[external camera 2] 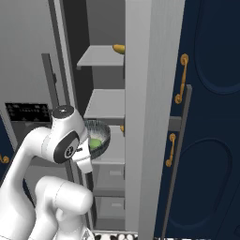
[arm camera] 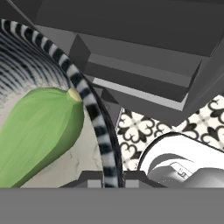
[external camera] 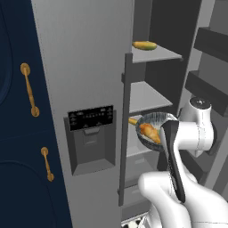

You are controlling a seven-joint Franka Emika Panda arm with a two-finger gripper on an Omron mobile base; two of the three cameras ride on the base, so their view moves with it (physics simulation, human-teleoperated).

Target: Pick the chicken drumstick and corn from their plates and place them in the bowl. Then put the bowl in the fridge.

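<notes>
The dark speckled bowl [external camera: 150, 120] hangs in front of the open fridge [external camera: 84, 67], level with its middle shelf [external camera: 147, 95]. The golden-brown chicken drumstick [external camera: 149, 132] lies inside it, and so does the green corn [external camera 2: 95, 143]. In the hand view the corn [arm camera: 39, 131] lies just inside the striped bowl rim [arm camera: 94, 113]. My gripper [arm camera: 107, 177] is shut on that rim, one finger on each side. The plates are out of view.
A yellow food [external camera: 144, 45] lies on the fridge's top shelf, and another yellow piece [external camera: 132, 120] sits on the shelf behind the bowl. The open fridge door [external camera 2: 145, 93] stands at the right. Navy cabinets [external camera: 18, 133] flank the fridge. Patterned floor tiles [arm camera: 140, 131] lie below.
</notes>
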